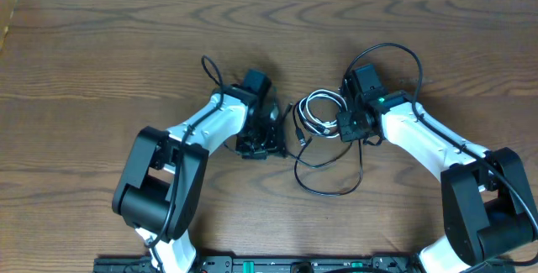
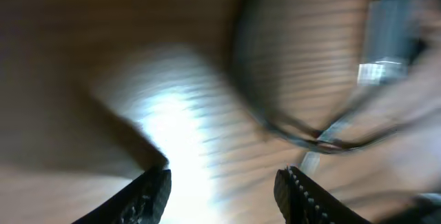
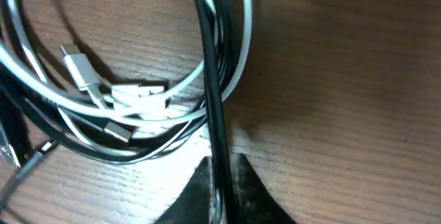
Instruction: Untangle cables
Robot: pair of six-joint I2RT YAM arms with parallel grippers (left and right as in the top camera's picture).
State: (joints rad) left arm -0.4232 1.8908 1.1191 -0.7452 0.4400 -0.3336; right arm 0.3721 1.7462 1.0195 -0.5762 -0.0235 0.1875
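Note:
The cables lie tangled at mid-table between my two arms. A coiled white cable sits among black cables. One black cable runs straight down between the fingers of my right gripper, which is shut on it at the right edge of the coil. My left gripper hovers just left of the tangle, open, with only bare wood between its fingers. The left wrist view is blurred; a dark cable loop and a pale plug show ahead of it.
The brown wooden table stretches to the far edge, with a pale wall strip beyond it. A thicker black wire arcs above my right arm, and another curls by my left wrist. Both arm bases stand at the near edge.

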